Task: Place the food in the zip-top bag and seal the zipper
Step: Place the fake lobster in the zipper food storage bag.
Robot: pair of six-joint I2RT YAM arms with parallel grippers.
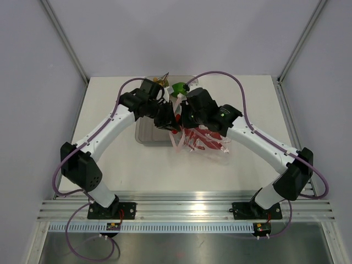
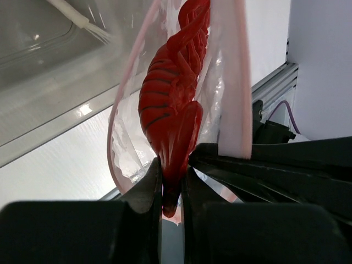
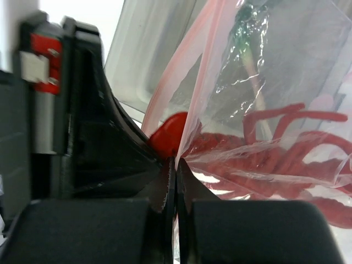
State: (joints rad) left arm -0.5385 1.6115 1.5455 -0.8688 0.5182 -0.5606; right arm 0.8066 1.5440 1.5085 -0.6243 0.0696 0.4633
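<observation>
Over on the left, the left arm (image 1: 110,129) reaches in across the clear grey tray (image 1: 144,138), which sits on the white table (image 1: 110,170). At the tray's far end lie a shiny green bell pepper (image 1: 179,89) and, just left of it, a small yellow-tan piece (image 1: 160,80) too small to make out properly.

The left gripper (image 2: 173,179) has its fingers clamped on the tail end of the red lobster (image 2: 168,104). The lobster's body points away from the fingers, between the two sides of the pink-red zipper (image 2: 236,82), so it is partway through the mouth of the zip-top bag (image 1: 212,144). Crinkled clear film sits close against the lobster on both sides.

Right up against it, almost nose to nose, is the right gripper (image 3: 175,165). Its fingers are pressed together with the bag's edge pinched between them, just where the pink strip runs down to the tips. From that wrist, the lobster's red tail shows just left of the film and its thin red legs show through it.

A thin green stalk (image 3: 248,60) also shows through the plastic; whether it is inside the bag or behind it, I cannot tell. The rest of the bag hangs above the table to the right of the tray, under the right arm (image 1: 258,143).
</observation>
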